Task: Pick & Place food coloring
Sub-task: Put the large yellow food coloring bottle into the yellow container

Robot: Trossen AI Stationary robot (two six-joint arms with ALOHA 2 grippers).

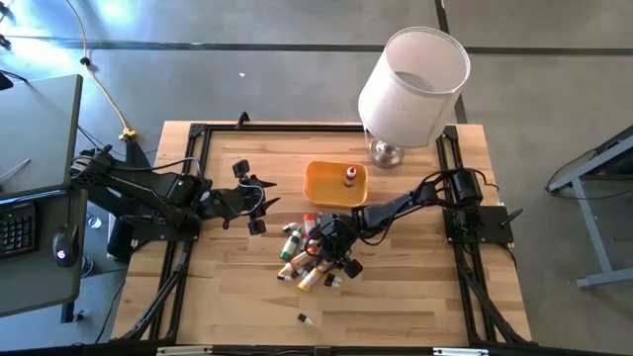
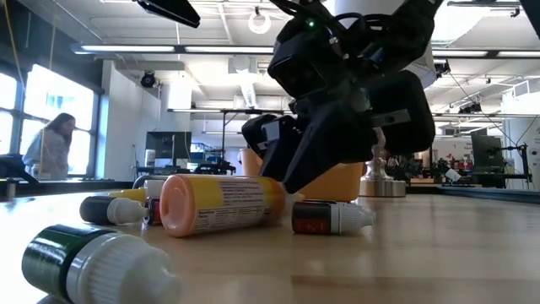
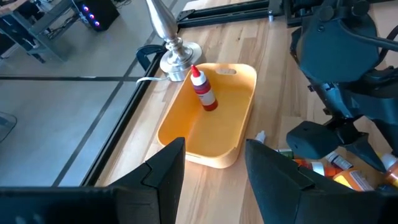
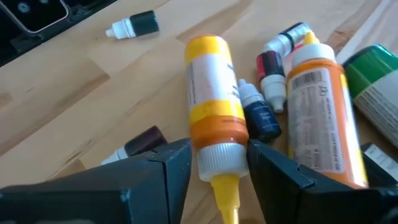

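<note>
Several food coloring bottles (image 1: 302,255) lie in a heap on the wooden table, on their sides: yellow (image 4: 211,93), orange (image 4: 323,106), green (image 4: 376,81), dark blue (image 4: 261,115) and red (image 4: 270,68). One red bottle (image 1: 350,176) stands upright in the orange tray (image 1: 321,188). My right gripper (image 1: 334,255) is low over the heap, its fingers on either side of the yellow bottle's white cap (image 4: 221,155). My left gripper (image 1: 259,210) hovers open to the left of the tray, facing it (image 3: 214,171). My right gripper (image 4: 217,149) straddles the yellow bottle's cap end, coming slanting down with the fingers lying along the bottle. The bottle lies flat on the table. Whether either finger touches the cap, I cannot tell.
A lamp with a white shade (image 1: 415,74) stands on its metal base (image 3: 177,53) just beyond the tray. One small dark bottle (image 1: 305,318) lies alone near the near edge. Black frame rails (image 1: 198,178) border the table. A person (image 2: 51,148) shows far off in the room.
</note>
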